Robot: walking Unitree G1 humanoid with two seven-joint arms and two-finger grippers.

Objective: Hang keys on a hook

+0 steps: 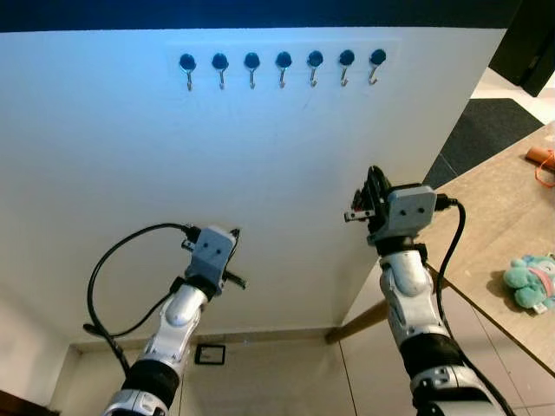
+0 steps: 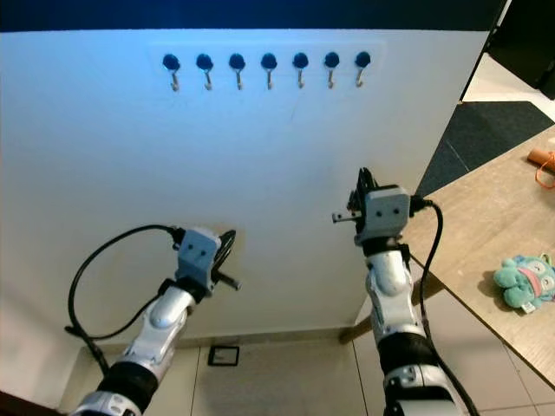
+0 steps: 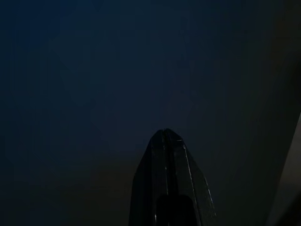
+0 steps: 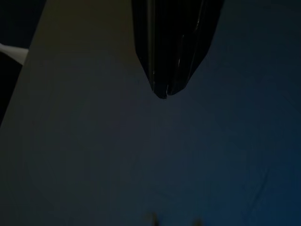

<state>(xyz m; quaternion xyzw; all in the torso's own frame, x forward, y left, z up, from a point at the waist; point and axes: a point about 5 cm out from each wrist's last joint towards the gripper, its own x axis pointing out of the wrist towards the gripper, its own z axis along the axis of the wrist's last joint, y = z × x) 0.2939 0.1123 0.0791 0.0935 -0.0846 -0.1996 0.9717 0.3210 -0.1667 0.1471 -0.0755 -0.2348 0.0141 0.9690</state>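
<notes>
Both hands are raised before the white wall [image 1: 260,173], the left hand [image 1: 232,243] at lower centre-left, the right hand [image 1: 375,186] at centre right. Both have their fingers pressed together, holding nothing I can make out. I see no keys. The row of hooks [image 1: 283,71] sits at the top. Find the keys first, perhaps on the desk [image 1: 503,234] at right.

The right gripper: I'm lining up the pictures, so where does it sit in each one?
Left eye view: right gripper, right of centre, below the hook row.
Right eye view, below the same hooks.
Right wrist view: fingers shut, top centre.
Left wrist view: absent.
</notes>
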